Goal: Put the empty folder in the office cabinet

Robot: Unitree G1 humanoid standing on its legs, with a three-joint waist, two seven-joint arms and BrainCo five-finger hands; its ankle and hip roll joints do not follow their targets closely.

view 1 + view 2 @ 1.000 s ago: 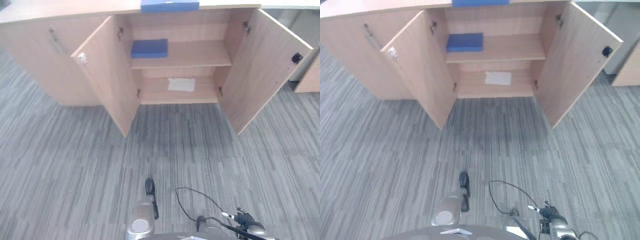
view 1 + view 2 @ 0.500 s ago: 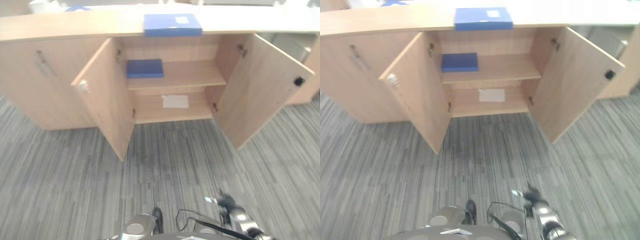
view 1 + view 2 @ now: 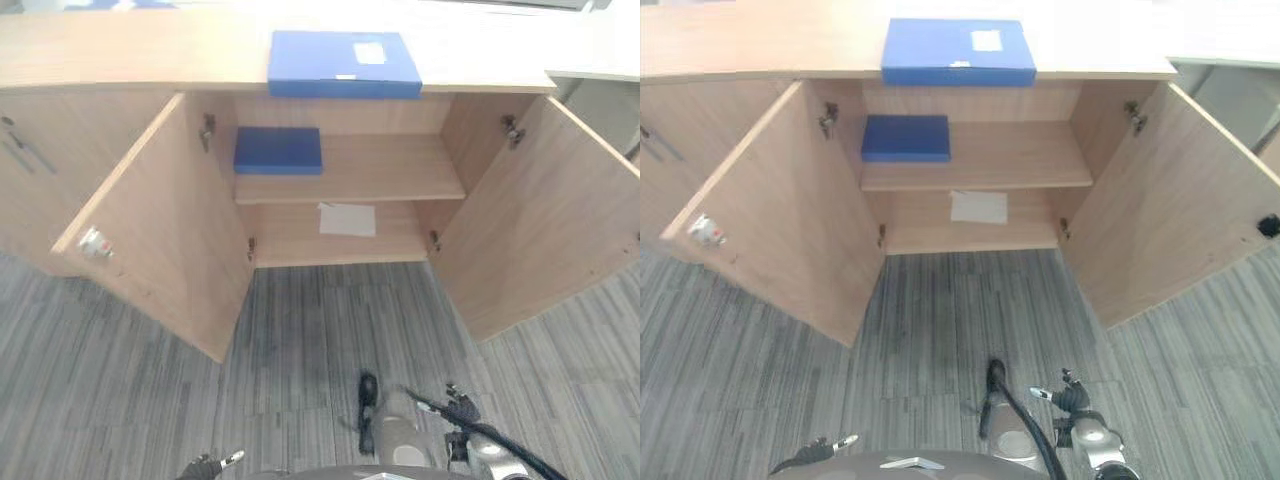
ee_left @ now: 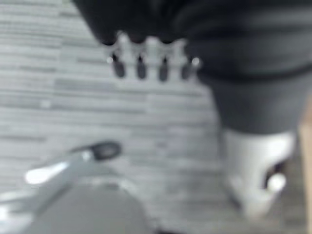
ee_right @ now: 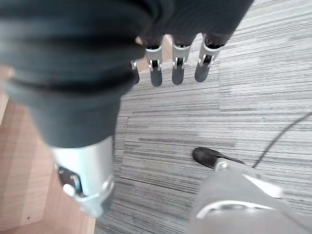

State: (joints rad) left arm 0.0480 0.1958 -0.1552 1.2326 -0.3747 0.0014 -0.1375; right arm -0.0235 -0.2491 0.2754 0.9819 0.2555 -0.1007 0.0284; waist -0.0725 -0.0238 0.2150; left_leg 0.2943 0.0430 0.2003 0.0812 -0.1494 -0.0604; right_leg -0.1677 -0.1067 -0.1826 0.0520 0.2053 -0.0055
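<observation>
A blue folder [image 3: 344, 64] lies flat on top of the wooden cabinet [image 3: 130, 50], above the open compartment. A second blue folder [image 3: 278, 150] rests on the left of the upper shelf [image 3: 390, 170]. Both cabinet doors stand wide open, the left door [image 3: 150, 230] and the right door [image 3: 545, 220]. My left hand [image 4: 141, 66] hangs low over the carpet at the lower left, fingers straight and holding nothing. My right hand [image 5: 178, 68] hangs at the lower right [image 3: 1070, 400], also open and holding nothing. Both hands are far from the folders.
A white sheet of paper [image 3: 347, 219] lies on the lower shelf. A closed cabinet section with a metal handle [image 3: 25, 152] stands to the left. Grey striped carpet [image 3: 330, 320] stretches between me and the cabinet. The open doors jut out on both sides.
The camera has moved closer to the cabinet, so it looks bigger and its top shows more. My left hand now shows at the bottom left. The folders have not moved.
</observation>
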